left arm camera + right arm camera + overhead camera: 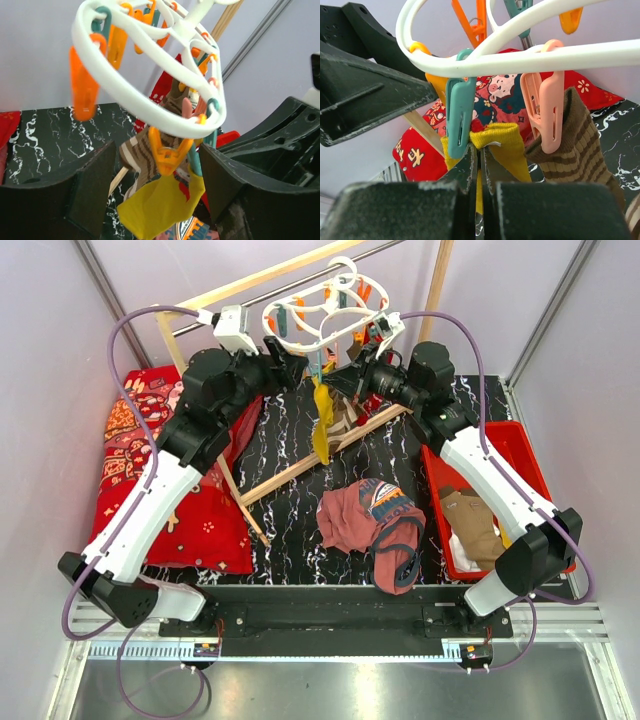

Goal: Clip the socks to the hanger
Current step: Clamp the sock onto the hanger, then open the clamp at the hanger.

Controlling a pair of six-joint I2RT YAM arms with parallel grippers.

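The yellow sock (502,142) is soft, light and floppy. It hangs just under a teal peg (460,117) of the hard white plastic hanger (130,95), above the middle of the table's (290,510) far edge. Its thick top looks best to pinch — the right fingers (467,170) are clamped on it there, and the left fingers (90,190) are apart around an orange peg (167,152).

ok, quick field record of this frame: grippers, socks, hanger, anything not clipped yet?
hanger: white double ring, hanging, pegs down
left gripper: open, fingers either side of an orange peg
right gripper: shut on mustard sock
mustard sock: cuff at teal peg, looks clamped
striped sock: clipped by pink peg
unclipped: brown item, likely a sock, in red bin
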